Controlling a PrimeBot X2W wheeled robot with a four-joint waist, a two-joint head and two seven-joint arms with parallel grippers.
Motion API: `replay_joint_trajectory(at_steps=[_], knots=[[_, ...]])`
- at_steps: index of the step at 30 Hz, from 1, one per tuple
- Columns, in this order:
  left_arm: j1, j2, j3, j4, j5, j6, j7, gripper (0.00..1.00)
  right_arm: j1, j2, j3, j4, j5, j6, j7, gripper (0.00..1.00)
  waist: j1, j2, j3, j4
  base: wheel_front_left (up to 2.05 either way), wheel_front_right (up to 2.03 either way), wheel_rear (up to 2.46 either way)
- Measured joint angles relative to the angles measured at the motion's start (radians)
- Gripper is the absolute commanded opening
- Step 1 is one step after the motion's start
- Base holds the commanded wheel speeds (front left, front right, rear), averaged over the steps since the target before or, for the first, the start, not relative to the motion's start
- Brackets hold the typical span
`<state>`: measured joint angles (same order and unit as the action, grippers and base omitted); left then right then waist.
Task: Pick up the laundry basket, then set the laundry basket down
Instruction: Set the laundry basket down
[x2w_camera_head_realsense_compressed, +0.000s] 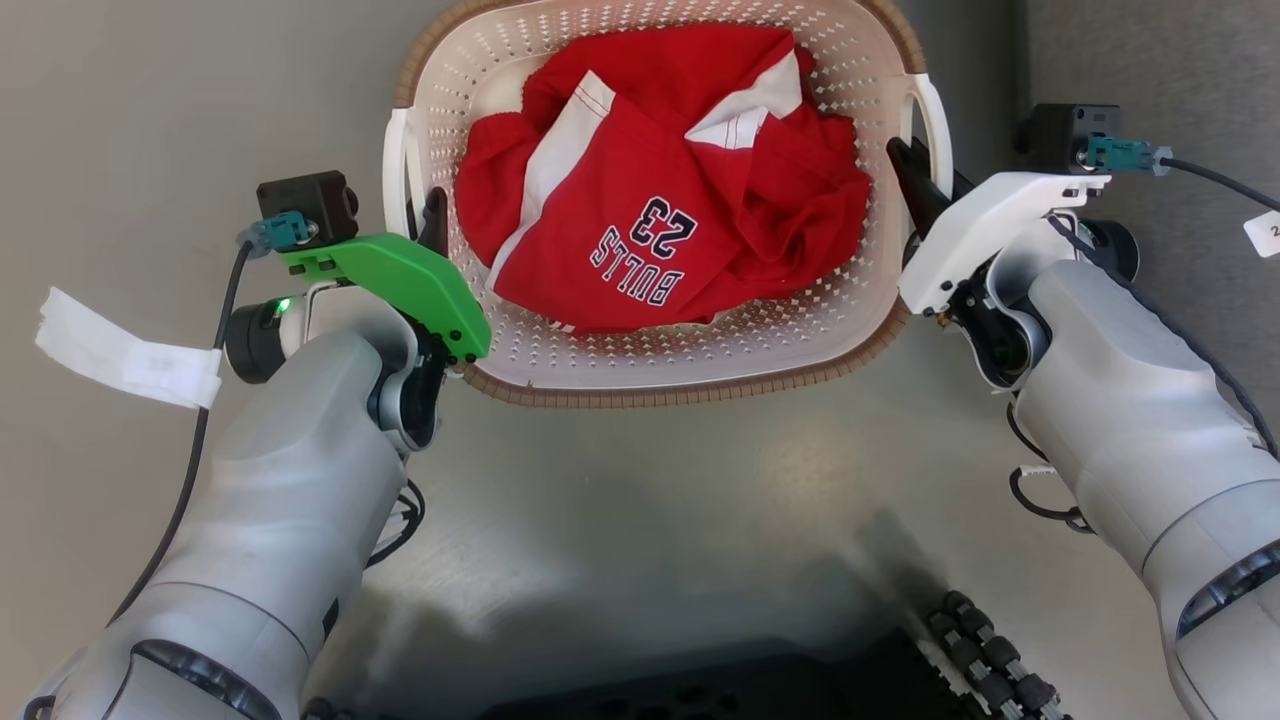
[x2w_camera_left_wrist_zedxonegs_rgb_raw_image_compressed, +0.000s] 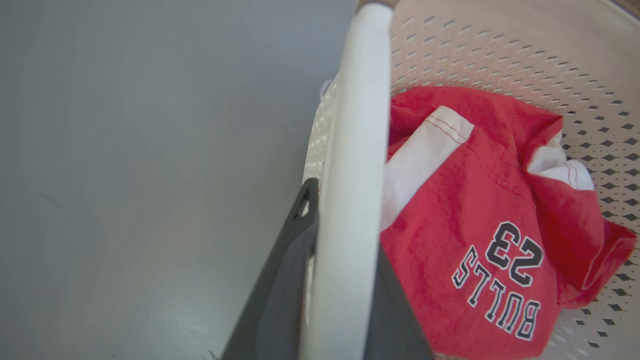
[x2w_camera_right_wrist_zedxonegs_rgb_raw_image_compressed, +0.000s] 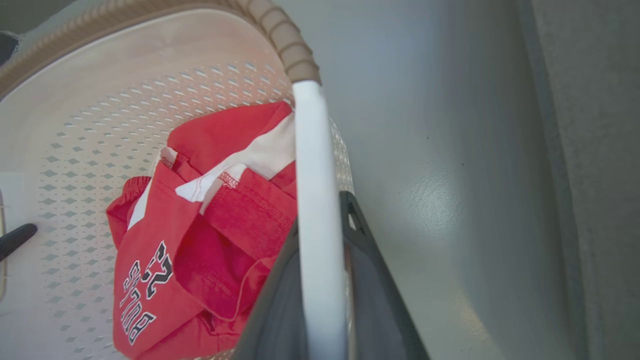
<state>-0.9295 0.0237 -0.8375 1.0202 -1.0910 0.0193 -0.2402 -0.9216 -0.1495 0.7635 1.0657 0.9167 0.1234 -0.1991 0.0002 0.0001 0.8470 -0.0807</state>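
Unclear indoor room: glossy grey floor (x2w_camera_head_realsense_compressed: 640, 480), laundry basket (x2w_camera_head_realsense_compressed: 620, 352).

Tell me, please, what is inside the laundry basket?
A crumpled red jersey with white panels, printed BULLS 23, lies inside the laundry basket. It covers most of the basket's floor, so anything underneath the cloth cannot be seen.

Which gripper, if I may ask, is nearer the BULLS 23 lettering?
Left. The left gripper grips the laundry basket by the handle beside the lettering; the right gripper grips the opposite handle, farther off.
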Motion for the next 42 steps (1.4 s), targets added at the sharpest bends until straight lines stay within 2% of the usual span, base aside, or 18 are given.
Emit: replay_joint_trajectory(at_steps=[18, 41, 42], knots=[[-0.051, -0.001, 0.017, 0.001, 0.013, -0.003, -0.008, 0.00, -0.040, -0.011, 0.023, 0.000, 0.000, 0.000, -0.030, 0.00, -0.0001, 0.0000, 0.079, 0.025, 0.00, 0.00, 0.00], [-0.059, -0.001, 0.067, -0.023, 0.054, -0.012, -0.007, 0.00, -0.075, -0.015, 0.032, 0.013, 0.000, 0.001, -0.047, 0.00, -0.0001, -0.0001, 0.114, 0.033, 0.00, 0.00, 0.00], [-0.059, -0.001, 0.069, -0.024, 0.056, -0.012, -0.007, 0.09, -0.075, -0.015, 0.035, 0.015, 0.000, 0.001, -0.047, 0.30, -0.0001, 0.0000, 0.114, 0.034, 0.00, 0.00, 0.00]])
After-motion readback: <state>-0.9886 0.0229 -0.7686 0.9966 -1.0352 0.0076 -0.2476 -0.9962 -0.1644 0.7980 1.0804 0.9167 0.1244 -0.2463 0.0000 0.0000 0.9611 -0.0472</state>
